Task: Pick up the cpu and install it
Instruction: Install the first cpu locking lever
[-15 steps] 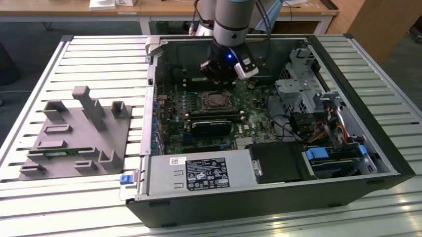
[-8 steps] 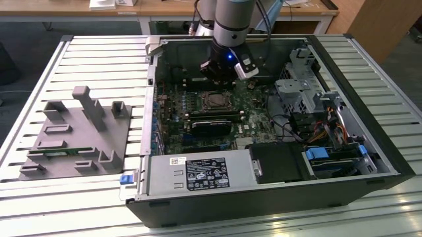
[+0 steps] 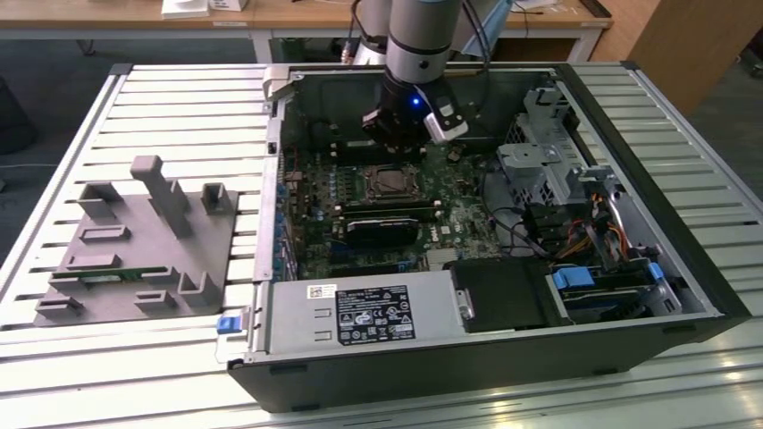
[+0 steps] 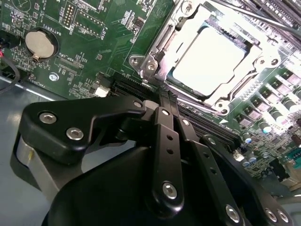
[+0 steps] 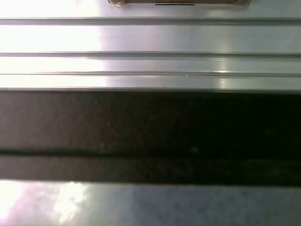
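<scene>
An open computer case (image 3: pixel 477 295) is lying on its side on a slatted metal desk (image 3: pixel 179 98), with its green motherboard (image 3: pixel 357 206) facing upward. The robot arm (image 3: pixel 420 36) is reaching down into the case from the far side, and its pincer (image 3: pixel 399 143) is hanging just above the board, close to the socket frame (image 3: pixel 390 183) on the socket's far side.

In the second wrist view, the cpu (image 4: pixel 209 61) is sitting flat inside the metal socket frame (image 4: pixel 150 63), its shiny silver top glaring under the light and the frame's retention plate lying around its edges. The pincer (image 4: pixel 165 101) is showing from behind as black linkage bars and bolts; its two fingers (image 4: pixel 162 106) are pressed together with nothing between them, their tips ending just short of the socket's near corner and not touching the chip. A round coin battery (image 4: pixel 41 43) is sitting on the board well off to one side of the socket.

In the exterior view, black memory sticks (image 3: pixel 388 213) are lying just in front of the socket, and the power supply (image 3: pixel 357 315) is occupying the case's near edge. On the exterior view's left, a grey parts fixture (image 3: pixel 143 241) is standing on the desk, apart from the case.

The first wrist view is looking at the desk slats (image 5: pixel 150 52) and a dark band (image 5: pixel 150 136) of the case wall.
</scene>
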You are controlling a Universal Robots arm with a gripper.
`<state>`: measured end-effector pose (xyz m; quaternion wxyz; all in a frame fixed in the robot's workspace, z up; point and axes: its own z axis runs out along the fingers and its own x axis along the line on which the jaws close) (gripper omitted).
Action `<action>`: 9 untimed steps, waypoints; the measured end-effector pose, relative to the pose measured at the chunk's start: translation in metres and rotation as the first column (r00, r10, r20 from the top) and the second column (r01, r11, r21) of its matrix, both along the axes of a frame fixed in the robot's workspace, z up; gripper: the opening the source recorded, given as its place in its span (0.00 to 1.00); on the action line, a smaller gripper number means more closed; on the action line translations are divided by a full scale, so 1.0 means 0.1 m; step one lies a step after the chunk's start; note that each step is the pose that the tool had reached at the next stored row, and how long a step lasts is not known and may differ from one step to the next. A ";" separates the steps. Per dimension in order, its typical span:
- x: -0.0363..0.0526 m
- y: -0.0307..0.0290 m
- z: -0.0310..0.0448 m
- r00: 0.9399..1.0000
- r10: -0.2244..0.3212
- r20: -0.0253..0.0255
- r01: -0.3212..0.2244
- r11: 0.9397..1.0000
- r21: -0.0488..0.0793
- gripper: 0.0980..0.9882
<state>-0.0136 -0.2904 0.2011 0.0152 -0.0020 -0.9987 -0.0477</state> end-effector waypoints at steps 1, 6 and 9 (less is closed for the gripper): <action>0.000 0.000 -0.003 1.000 0.000 0.000 0.000 1.000 -0.003 0.01; 0.000 0.001 -0.015 1.000 0.000 0.000 0.000 1.000 -0.010 0.01; 0.001 0.004 -0.023 1.000 0.000 0.000 0.000 1.000 -0.013 0.01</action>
